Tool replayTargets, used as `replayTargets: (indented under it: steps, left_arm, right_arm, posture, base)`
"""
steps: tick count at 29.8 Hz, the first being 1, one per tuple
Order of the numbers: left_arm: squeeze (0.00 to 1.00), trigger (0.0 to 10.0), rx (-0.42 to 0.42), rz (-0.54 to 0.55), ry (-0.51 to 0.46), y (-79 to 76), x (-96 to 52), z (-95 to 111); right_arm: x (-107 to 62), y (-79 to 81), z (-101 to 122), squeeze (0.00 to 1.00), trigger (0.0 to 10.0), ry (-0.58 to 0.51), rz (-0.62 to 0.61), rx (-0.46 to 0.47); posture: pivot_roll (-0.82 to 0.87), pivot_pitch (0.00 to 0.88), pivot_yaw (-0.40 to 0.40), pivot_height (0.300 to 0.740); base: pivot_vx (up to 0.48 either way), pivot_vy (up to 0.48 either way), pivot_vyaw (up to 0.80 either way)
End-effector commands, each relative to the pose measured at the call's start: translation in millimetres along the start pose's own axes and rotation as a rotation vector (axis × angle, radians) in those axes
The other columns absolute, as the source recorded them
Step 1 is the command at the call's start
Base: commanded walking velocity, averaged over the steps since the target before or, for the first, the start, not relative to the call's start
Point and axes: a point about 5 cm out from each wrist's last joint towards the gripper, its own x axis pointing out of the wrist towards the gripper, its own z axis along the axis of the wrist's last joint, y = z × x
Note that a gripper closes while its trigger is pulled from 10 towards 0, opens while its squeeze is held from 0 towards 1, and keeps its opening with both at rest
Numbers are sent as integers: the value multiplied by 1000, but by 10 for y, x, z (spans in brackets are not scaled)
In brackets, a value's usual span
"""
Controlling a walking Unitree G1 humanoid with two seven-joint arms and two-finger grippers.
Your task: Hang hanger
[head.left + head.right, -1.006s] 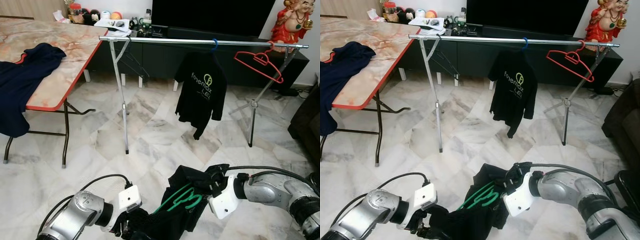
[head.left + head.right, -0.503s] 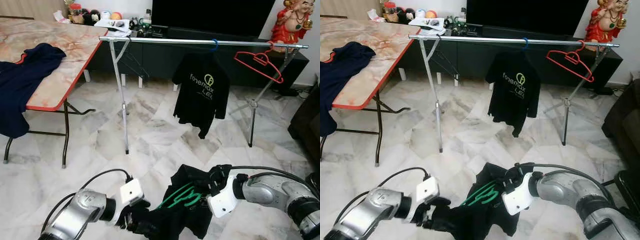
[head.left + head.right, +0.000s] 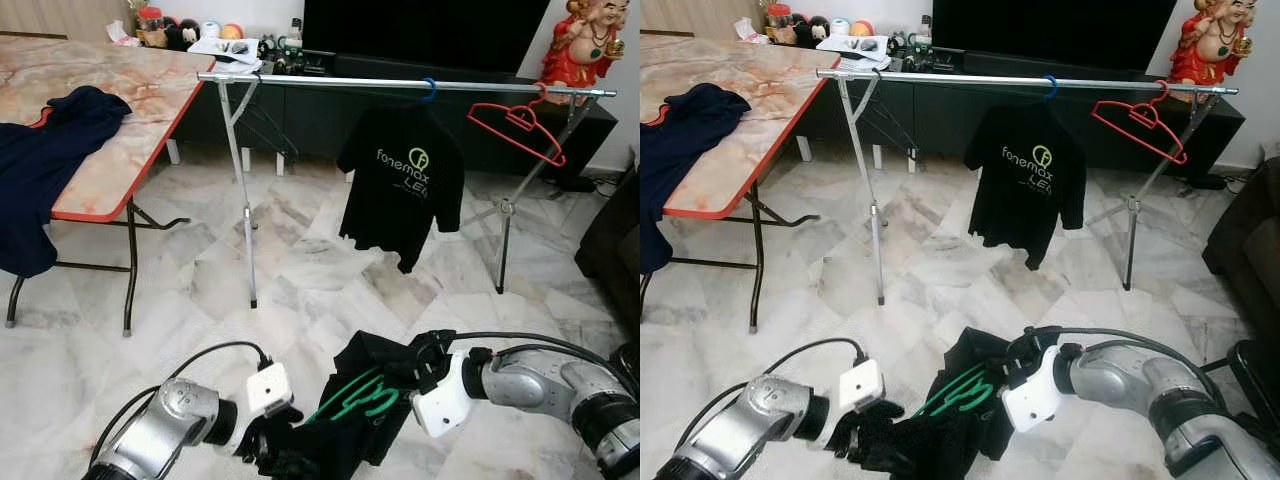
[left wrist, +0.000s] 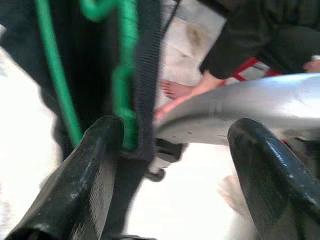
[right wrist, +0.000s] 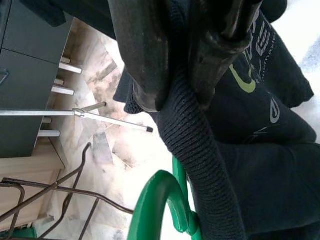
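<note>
A green hanger (image 3: 355, 398) sits inside a black shirt (image 3: 335, 440) held low over the floor between my two arms. My right gripper (image 3: 415, 355) is shut on the shirt's ribbed collar (image 5: 200, 145), with the green hook (image 5: 155, 200) just below it. My left gripper (image 3: 275, 445) is at the shirt's lower edge; in the left wrist view its fingers (image 4: 90, 165) stand wide apart, one resting against the fabric and green hanger (image 4: 125, 75). Ahead is the silver rail (image 3: 330, 82), carrying a black printed shirt (image 3: 400, 185) on a blue hanger (image 3: 429, 90) and a bare red hanger (image 3: 518, 122).
A marble-top folding table (image 3: 130, 110) with a navy garment (image 3: 45, 150) stands at the left. A dark TV cabinet (image 3: 300, 120) runs behind the rack, with a red statue (image 3: 583, 45) on it. A dark sofa edge (image 3: 615, 240) is at the right. A person's bare foot (image 4: 175, 90) is near my arm.
The printed shirt on the rail has swung round to face me. My left gripper has shifted right, closer under the held shirt. The right gripper keeps its hold on the collar.
</note>
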Motion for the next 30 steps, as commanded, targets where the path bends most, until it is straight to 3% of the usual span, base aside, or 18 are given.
replayTargets:
  steps: [1, 9, 19, 23, 30]
  left_arm:
    - [0, 10000, 1, -40, -15, -50, 1, 42]
    - [0, 10000, 4, -51, -25, -59, -32, 84]
    - [0, 10000, 7, -19, -6, -54, 31, 57]
    - [0, 10000, 32, 48, 18, 18, 31, 32]
    - [0, 10000, 67, 278, -4, 270, 4, 87]
  right_arm:
    - [-17, -99, -19, 0, 10000, 8, -40, -2]
    - [-3, -88, -31, 0, 10000, 24, -44, 9]
    - [-58, -316, -84, 0, 10000, 36, -177, 141]
    - [-61, -342, -69, 0, 10000, 14, -191, 176]
    - [-53, -264, -16, 0, 10000, -34, -140, 207]
  posture:
    - [22, 87, -118, 740]
    - [30, 85, -118, 740]
    - [24, 85, -117, 740]
    - [26, 85, -117, 740]
    - [23, 85, -118, 740]
  base:
    - [0, 0, 0]
    - [0, 0, 0]
    - [0, 0, 0]
    - [0, 0, 0]
    - [0, 0, 0]
